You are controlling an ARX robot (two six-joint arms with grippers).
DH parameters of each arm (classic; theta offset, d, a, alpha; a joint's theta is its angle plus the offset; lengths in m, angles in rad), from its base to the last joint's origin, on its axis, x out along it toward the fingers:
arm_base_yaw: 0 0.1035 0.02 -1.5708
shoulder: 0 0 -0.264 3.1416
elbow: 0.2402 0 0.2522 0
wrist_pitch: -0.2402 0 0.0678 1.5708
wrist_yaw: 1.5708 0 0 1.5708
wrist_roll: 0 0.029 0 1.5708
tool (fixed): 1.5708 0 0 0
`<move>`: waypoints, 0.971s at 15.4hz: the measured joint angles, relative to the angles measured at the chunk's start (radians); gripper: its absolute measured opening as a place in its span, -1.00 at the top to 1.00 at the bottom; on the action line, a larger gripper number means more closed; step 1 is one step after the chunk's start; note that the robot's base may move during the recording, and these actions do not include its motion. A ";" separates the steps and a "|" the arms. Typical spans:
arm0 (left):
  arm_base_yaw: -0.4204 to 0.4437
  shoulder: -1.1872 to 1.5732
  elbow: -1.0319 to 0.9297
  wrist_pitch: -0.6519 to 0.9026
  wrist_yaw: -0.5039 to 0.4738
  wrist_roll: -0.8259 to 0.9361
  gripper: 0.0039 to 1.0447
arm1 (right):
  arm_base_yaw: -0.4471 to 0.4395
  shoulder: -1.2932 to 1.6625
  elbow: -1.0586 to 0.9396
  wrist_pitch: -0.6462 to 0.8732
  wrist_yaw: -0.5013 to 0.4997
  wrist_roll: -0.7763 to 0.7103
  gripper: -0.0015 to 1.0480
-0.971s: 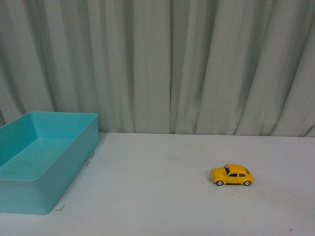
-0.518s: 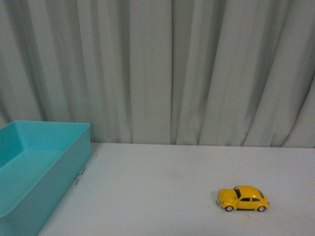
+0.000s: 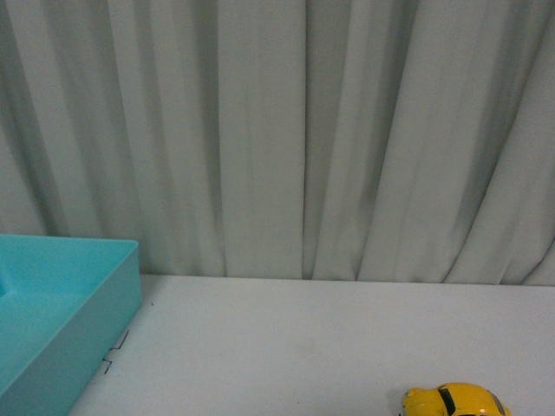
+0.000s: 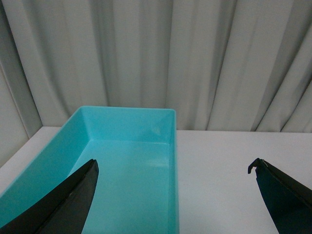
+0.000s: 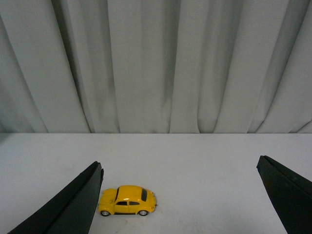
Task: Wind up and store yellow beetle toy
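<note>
The yellow beetle toy (image 3: 455, 401) stands on its wheels on the white table, cut off by the bottom edge of the front view at the right. In the right wrist view the yellow beetle toy (image 5: 127, 200) sits side-on just past one black finger. My right gripper (image 5: 180, 168) is open and empty, apart from the toy. The left gripper (image 4: 175, 165) is open and empty too, held above the near rim of the turquoise bin (image 4: 122, 161). Neither arm shows in the front view.
The turquoise bin (image 3: 61, 312) stands empty at the table's left side. A grey pleated curtain (image 3: 303, 130) hangs along the table's far edge. Small pen marks (image 3: 117, 347) lie on the table beside the bin.
The front view has tilted upward. The toy and the bin have slid toward the bottom of the picture, and more curtain shows. The toy itself has not moved on the table.
</note>
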 joint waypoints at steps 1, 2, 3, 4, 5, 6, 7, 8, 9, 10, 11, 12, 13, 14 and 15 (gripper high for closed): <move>0.000 0.000 0.000 0.000 0.000 0.000 -0.88 | 0.000 0.000 0.000 0.000 0.000 0.000 -0.87; 0.000 0.000 0.000 0.000 0.000 0.000 -0.88 | 0.000 0.000 0.000 0.000 0.000 0.000 -0.87; 0.000 0.000 0.000 0.000 0.000 0.000 -0.88 | 0.000 0.000 0.000 0.000 0.000 0.000 -0.87; 0.000 0.000 0.000 0.000 0.000 0.000 -0.88 | 0.000 0.000 0.000 0.000 0.000 0.000 -0.87; 0.000 0.000 0.000 0.000 0.000 0.000 -0.88 | 0.000 0.000 0.000 0.000 0.000 0.000 -0.87; 0.000 0.000 0.000 0.000 0.000 0.000 -0.88 | 0.000 0.000 0.000 0.000 0.000 0.000 -0.87; 0.000 0.000 0.000 0.000 0.000 0.000 -0.88 | 0.000 0.000 0.000 0.000 0.000 0.000 -0.87; 0.000 0.000 0.000 0.000 0.000 0.000 -0.88 | 0.000 0.000 0.000 0.000 0.000 0.000 -0.87; 0.000 0.000 0.000 0.000 0.000 0.000 -0.88 | 0.007 0.010 0.006 -0.039 0.030 0.022 -0.87; 0.000 0.000 0.000 0.000 0.000 0.000 -0.88 | 0.058 0.066 0.063 -0.200 0.171 0.099 -0.87; 0.000 0.000 0.000 -0.001 -0.003 0.000 -0.88 | 0.202 0.339 0.181 -0.410 0.507 0.314 -0.87; -0.001 0.000 0.000 0.002 0.005 0.000 -0.88 | 0.204 0.522 0.204 -0.402 0.743 0.495 -0.87; -0.001 0.000 0.000 0.000 -0.002 0.000 -0.88 | 0.107 0.550 0.164 -0.319 0.914 0.616 -0.87; 0.002 0.000 0.000 0.000 -0.003 0.000 -0.88 | -0.046 0.538 0.111 -0.126 0.993 0.639 -0.87; 0.002 0.000 0.000 0.000 -0.002 0.000 -0.88 | -0.130 0.571 0.108 0.000 0.943 0.609 -0.87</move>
